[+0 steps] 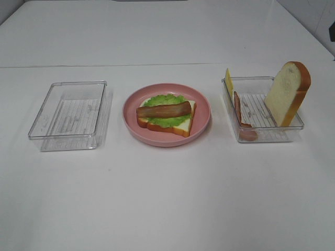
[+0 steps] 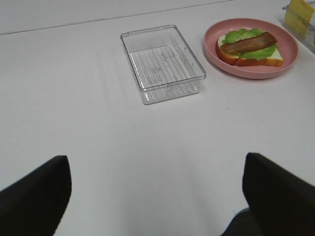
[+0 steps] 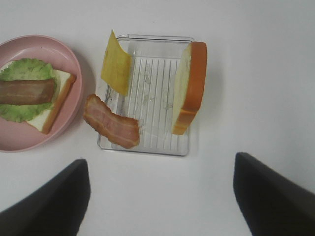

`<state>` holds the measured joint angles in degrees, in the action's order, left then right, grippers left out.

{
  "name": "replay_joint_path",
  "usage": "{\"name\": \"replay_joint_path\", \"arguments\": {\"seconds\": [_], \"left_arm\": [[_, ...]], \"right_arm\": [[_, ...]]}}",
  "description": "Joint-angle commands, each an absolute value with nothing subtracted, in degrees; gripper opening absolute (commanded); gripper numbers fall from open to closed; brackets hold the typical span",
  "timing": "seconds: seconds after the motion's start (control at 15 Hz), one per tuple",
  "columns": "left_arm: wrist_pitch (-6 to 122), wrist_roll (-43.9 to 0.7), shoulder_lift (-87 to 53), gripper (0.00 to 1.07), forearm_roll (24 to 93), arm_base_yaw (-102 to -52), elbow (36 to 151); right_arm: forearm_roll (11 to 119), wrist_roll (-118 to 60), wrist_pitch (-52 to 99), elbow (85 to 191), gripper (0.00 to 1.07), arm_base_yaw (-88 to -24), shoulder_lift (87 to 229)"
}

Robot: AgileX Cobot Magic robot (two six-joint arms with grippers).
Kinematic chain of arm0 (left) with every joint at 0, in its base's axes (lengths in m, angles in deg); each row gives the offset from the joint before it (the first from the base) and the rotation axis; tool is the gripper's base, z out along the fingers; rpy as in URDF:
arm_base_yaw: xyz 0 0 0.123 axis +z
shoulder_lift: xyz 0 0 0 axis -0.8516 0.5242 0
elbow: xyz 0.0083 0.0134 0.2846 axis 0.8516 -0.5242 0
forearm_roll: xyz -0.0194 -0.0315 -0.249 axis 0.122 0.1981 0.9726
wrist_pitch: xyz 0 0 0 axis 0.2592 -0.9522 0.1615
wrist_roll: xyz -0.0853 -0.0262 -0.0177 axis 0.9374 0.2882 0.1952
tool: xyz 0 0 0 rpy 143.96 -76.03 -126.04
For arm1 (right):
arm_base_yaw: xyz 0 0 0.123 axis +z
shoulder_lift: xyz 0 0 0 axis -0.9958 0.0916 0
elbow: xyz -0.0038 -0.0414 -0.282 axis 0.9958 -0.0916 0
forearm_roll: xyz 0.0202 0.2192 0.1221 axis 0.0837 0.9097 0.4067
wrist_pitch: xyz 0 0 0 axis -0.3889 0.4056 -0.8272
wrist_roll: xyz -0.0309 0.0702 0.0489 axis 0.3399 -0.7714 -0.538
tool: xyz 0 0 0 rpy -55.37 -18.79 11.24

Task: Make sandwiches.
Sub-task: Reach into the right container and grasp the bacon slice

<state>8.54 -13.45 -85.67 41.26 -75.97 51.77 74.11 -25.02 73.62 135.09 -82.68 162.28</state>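
My left end effector and right end effector gape wide, empty. Ahead of the right, cheese, bacon and bread lean on the tray walls, probably for easier pinching.

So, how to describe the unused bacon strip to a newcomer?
Look at the clear tray right of the pink plate. The bacon strip leans over its wall nearest the plate, beside the cheese. Unlike the other strip, it is off the lettuce.
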Motion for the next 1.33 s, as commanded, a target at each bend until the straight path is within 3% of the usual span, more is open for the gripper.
{"name": "replay_joint_path", "arguments": {"seconds": [0.07, 0.33, 0.8, 1.33], "left_arm": [[8.8, -13.7, -86.1, 0.89, 41.1, -75.7, 51.7], [8.8, -13.1, -86.1, 0.89, 40.7, -75.7, 51.6], [8.8, -13.0, -86.1, 0.89, 40.6, -75.7, 51.6], [8.8, -13.0, -86.1, 0.89, 40.6, -75.7, 51.6]], "right_arm": [[78.4, -20.7, 74.1, 139.9, 0.76, -83.0, 168.9], [82.7, -18.4, 78.7, 147.3, 0.76, -82.7, 179.1], [75.6, -25.0, 82.7, 156.4, 0.76, -70.2, 196.1], [76.1, -26.5, 84.8, 162.7, 0.65, -69.7, 207.4]]}}
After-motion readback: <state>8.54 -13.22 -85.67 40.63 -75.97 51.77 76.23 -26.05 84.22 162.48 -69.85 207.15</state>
